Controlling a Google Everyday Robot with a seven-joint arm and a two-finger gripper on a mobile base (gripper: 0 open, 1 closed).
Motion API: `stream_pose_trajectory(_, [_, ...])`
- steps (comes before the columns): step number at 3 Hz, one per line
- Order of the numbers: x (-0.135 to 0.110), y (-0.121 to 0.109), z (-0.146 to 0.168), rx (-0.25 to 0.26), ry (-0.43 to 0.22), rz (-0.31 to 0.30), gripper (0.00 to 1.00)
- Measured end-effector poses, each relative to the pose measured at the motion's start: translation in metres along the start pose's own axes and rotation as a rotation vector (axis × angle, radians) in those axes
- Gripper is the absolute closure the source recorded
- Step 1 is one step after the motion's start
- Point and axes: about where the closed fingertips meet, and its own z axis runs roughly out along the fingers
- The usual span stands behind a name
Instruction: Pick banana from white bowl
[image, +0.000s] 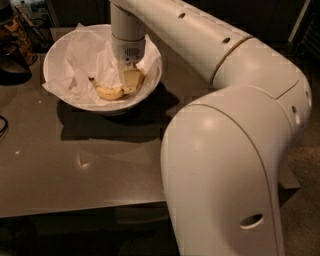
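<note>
In the lower right of the frame, the bulky white arm is seen nearest, stretched over the dark counter. Farther off, in the upper left, the white bowl is set on the counter and lined with crumpled paper. The pincer is lowered into it, right at the banana, which lies on the paper. Whether the pincer is clamped on the banana cannot be told. The reach is judged done; a sure grasp and the lift out are left.
</note>
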Motion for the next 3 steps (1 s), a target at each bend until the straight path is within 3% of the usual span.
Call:
stream_pose_trajectory(1, [0.000, 0.000, 0.000, 0.000, 0.000, 0.000, 0.99])
stream_pose_trajectory(3, [0.005, 0.013, -0.041, 0.105, -0.065, 0.000, 1.00])
